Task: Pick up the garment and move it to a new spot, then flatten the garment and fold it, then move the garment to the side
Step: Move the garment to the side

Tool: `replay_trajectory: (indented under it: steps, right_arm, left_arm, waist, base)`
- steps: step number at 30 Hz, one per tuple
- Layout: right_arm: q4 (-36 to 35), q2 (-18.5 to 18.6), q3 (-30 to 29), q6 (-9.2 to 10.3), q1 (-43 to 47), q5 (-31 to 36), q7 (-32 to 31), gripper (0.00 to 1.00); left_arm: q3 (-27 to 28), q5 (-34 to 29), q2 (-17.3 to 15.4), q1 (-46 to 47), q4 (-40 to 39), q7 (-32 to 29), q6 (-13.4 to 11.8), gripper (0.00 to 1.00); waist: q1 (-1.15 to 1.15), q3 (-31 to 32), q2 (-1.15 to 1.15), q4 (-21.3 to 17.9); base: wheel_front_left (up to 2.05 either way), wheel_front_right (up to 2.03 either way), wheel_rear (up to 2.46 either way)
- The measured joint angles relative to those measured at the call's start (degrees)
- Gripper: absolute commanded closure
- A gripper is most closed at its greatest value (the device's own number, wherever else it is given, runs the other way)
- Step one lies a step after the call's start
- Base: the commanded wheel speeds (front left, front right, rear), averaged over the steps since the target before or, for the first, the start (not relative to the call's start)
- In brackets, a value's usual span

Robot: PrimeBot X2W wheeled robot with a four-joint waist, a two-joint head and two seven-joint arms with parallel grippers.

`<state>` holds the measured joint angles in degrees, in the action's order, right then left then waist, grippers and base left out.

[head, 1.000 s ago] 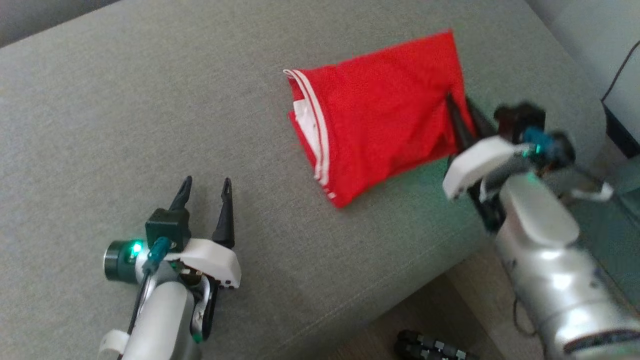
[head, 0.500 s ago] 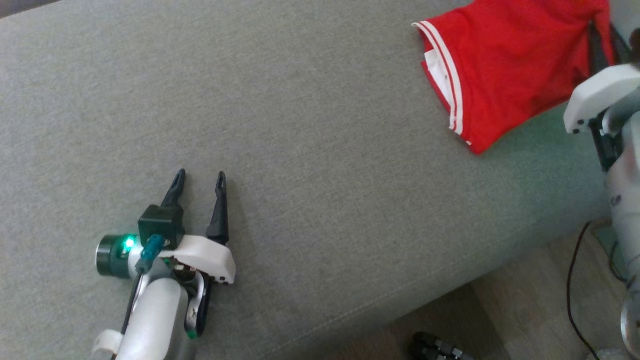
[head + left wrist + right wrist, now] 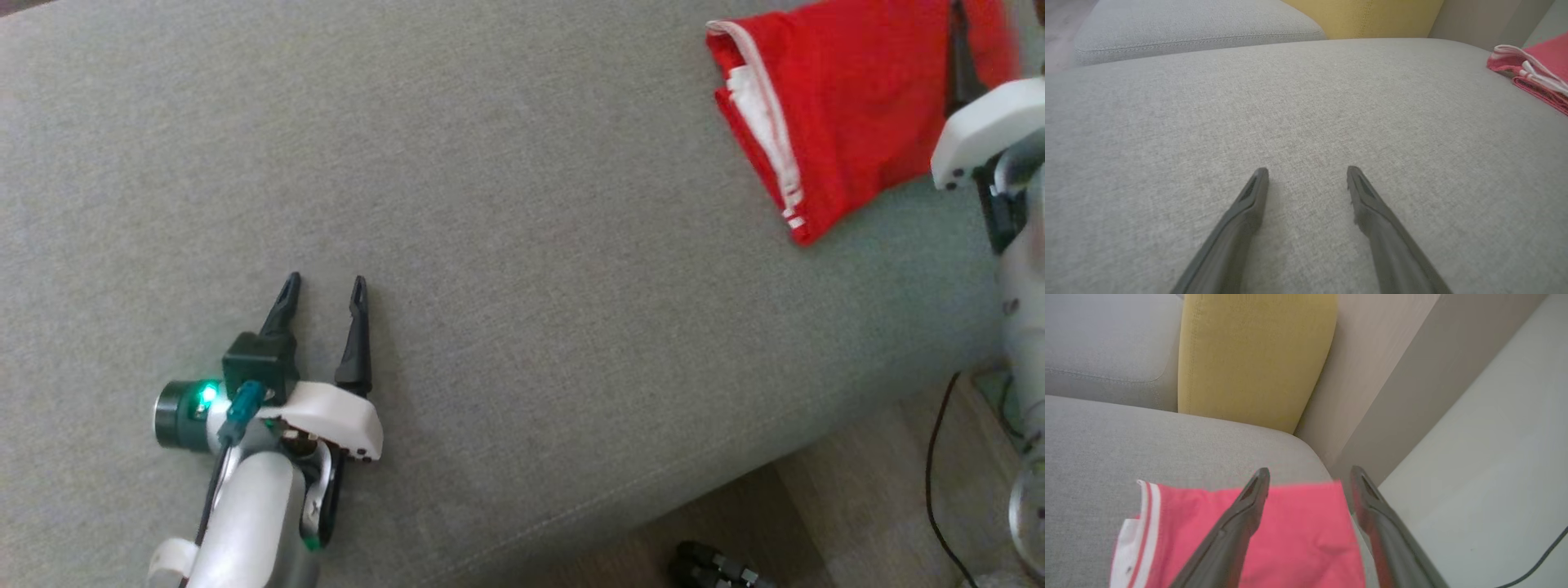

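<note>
Garment (image 3: 849,106), red with white stripes, lies folded under my right gripper (image 3: 1308,473), whose fingers are spread wide and clamp nothing, at one o'clock in the head view. My left gripper (image 3: 325,282), equally spread and empty, sits at seven o'clock on the grey sofa seat (image 3: 490,204). A yellow cushion (image 3: 1253,355) stands at twelve o'clock beyond the garment.
</note>
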<state>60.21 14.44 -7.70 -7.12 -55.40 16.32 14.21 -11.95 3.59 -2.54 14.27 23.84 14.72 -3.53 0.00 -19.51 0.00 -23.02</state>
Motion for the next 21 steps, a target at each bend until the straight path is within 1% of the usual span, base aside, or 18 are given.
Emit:
replay_trajectory:
  steps: [5, 9, 14, 21]
  right_arm:
    - [-6.06, -2.58, 0.29, 0.00, -0.05, -0.26, 0.12, 0.00]
    - [-12.14, -5.22, 2.36, 0.00, 1.32, -3.08, 0.19, 0.00]
    - [-17.79, -8.24, 6.12, 0.00, 9.61, -7.42, 0.42, 0.00]
    - [-20.24, -10.36, 9.31, 0.00, 20.89, -12.36, 0.42, 0.00]
  left_arm:
    - [0.96, 0.03, 0.01, -0.05, 0.00, -0.01, -0.03, 0.00]
    - [1.67, 0.49, 0.01, -0.20, 0.01, -0.01, -1.05, 0.00]
    - [1.72, 2.25, 0.01, -1.76, -0.18, -0.01, -2.35, 0.00]
    - [1.88, 4.61, 0.00, -4.24, -0.78, -0.01, -4.53, 0.00]
  waist:
    - [0.00, 0.41, 0.00, 0.61]
    - [0.00, 1.44, 0.00, 1.59]
    - [0.00, 3.64, 0.00, 3.53]
    - [0.00, 7.32, 0.00, 7.99]
  base:
    - [0.00, 0.00, 0.00]
    - [0.00, 0.00, 0.00]
    - [0.00, 0.00, 0.00]
    - [0.00, 0.00, 0.00]
